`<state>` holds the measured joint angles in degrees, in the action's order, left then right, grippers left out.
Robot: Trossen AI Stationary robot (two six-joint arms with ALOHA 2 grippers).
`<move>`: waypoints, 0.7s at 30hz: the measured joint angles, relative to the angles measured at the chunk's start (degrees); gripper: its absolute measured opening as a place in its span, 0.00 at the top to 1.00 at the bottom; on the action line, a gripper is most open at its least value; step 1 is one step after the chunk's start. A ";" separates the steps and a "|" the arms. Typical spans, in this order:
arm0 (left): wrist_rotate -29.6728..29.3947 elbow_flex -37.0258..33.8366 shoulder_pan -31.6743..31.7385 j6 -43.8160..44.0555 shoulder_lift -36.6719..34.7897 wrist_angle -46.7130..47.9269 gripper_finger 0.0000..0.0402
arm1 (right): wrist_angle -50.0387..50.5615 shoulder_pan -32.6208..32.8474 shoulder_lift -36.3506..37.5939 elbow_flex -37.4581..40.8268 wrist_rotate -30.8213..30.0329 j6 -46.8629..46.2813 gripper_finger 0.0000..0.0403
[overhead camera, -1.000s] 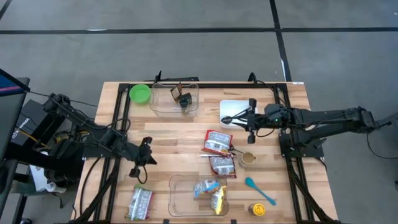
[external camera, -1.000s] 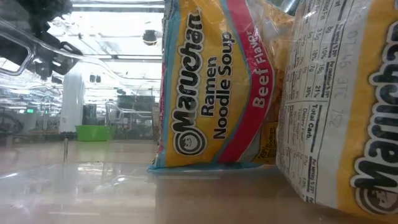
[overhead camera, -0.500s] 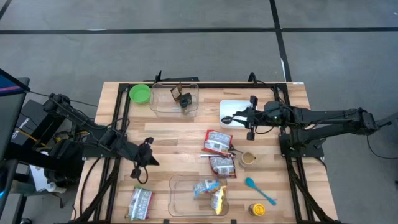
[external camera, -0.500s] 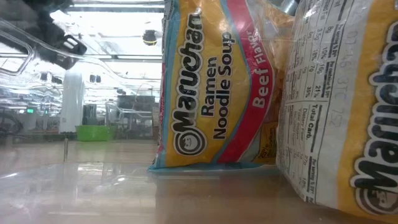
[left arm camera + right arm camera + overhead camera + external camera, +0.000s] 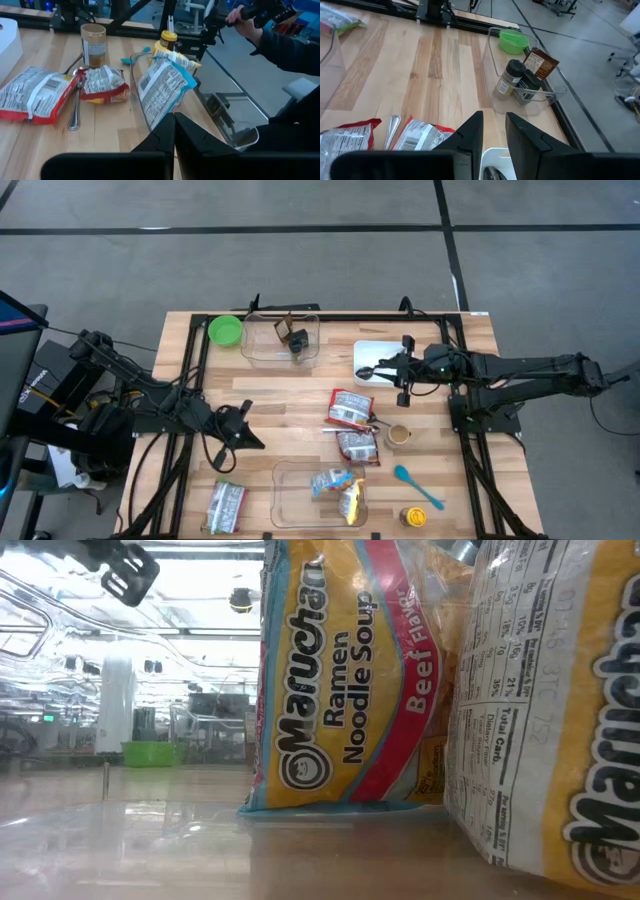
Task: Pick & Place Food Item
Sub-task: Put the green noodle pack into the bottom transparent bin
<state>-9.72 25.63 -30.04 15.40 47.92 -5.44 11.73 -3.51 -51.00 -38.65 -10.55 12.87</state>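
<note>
The left gripper (image 5: 247,436) has moved across the tabletop (image 5: 270,395) toward the clear bin (image 5: 285,502) holding ramen packs, ending just beside its corner. In the low view it has shifted right and higher. The right gripper (image 5: 403,372) stayed put.

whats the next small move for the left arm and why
Probably open the left gripper and swing toward the front of the table, by the clear bin with the packets. It is shut and empty and points toward the clear bin nearer the front, which already holds two packets.
</note>
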 joint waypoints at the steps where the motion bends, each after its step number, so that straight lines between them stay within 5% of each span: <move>1: -0.01 0.00 0.00 0.00 0.00 0.00 1.00 | 0.02 0.00 0.00 0.00 0.00 -0.76 0.81; 12: 1.02 0.00 -0.40 6.63 0.02 -1.78 1.00 | 1.57 0.02 0.00 0.00 0.02 -7.95 0.81; 21: -0.84 0.03 -9.69 9.41 1.37 -2.35 1.00 | 1.63 0.02 0.00 0.00 0.02 -7.72 0.81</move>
<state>-10.57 25.66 -39.73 24.81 49.29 -7.80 13.36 -3.49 -51.00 -38.65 -10.52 5.16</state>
